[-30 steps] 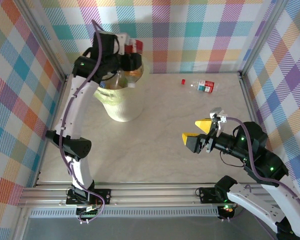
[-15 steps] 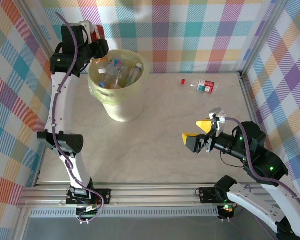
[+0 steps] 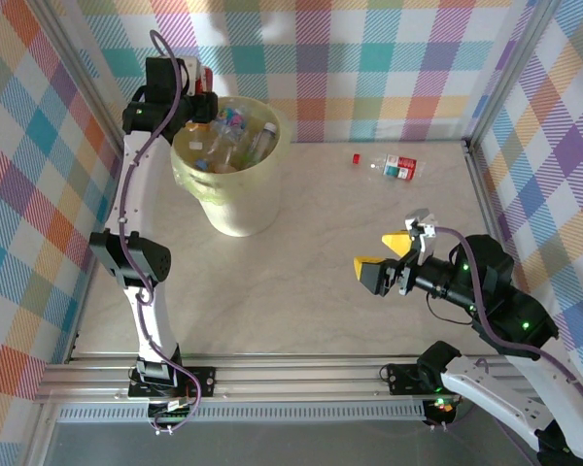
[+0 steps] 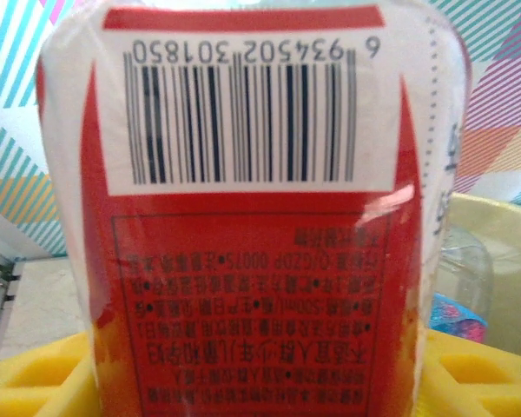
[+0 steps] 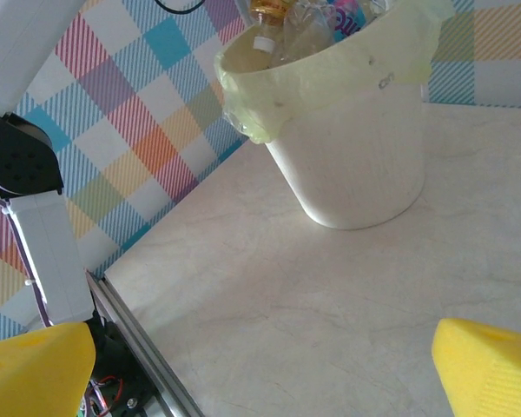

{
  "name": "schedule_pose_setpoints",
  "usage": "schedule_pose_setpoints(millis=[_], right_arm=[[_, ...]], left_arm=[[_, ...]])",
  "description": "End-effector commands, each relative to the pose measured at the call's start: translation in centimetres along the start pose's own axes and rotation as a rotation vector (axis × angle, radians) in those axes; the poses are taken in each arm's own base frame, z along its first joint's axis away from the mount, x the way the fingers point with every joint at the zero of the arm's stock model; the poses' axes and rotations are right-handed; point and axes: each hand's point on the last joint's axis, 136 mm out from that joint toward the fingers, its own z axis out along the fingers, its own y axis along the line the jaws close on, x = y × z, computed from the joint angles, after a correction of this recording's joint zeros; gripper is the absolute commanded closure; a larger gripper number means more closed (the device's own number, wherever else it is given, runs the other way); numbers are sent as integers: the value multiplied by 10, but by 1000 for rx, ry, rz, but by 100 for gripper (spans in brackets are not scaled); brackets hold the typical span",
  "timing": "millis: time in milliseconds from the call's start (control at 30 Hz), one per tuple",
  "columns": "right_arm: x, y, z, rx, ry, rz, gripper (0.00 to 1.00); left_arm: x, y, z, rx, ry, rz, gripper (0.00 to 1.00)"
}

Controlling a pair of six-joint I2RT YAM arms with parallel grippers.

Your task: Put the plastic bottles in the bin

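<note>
— What is the left gripper [image 3: 196, 83] doing?
— Its yellow pads [image 4: 35, 382] clasp a red-labelled bottle [image 4: 243, 261] over the far left rim of the bin [image 3: 235, 209].
— Any writing on it?
— A barcode [image 4: 243, 113] seen upside down, 6 934502 301850. Below it is a box of small Chinese print, too fine to read.
— And the right gripper [image 3: 381, 252]?
— Its jaws are spread wide with nothing between them, above the table [image 3: 301, 282]. One loose bottle [image 3: 400, 167] lies near the back wall, a red cap [image 3: 356, 157] on its neck; its label is illegible. Other bottles [image 3: 235, 136] lie in the bin.
</note>
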Motion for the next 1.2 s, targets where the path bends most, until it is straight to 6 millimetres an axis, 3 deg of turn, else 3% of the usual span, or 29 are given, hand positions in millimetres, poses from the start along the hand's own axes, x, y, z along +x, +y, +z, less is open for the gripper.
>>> schedule_pose_setpoints(millis=[0, 267, 567, 667, 867, 1000, 1167], right_arm=[[1, -4, 9, 9, 6, -6, 0], [7, -12, 28, 24, 35, -10, 0], [7, -23, 44, 67, 50, -32, 0], [7, -31, 50, 104, 52, -41, 0], [-1, -48, 62, 190, 46, -76, 0], [-4, -61, 75, 245, 76, -111, 0], [-10, -83, 94, 307, 121, -134, 0]], left_arm=[[-5, 8, -9, -38, -18, 54, 33], [22, -4, -11, -7, 57, 76, 24], [9, -17, -33, 66, 28, -20, 7], [-1, -21, -49, 93, -2, -61, 0], [-18, -25, -87, 135, -63, -148, 0], [-23, -41, -122, 251, -112, -180, 0], [3, -81, -161, 437, -99, -181, 0]])
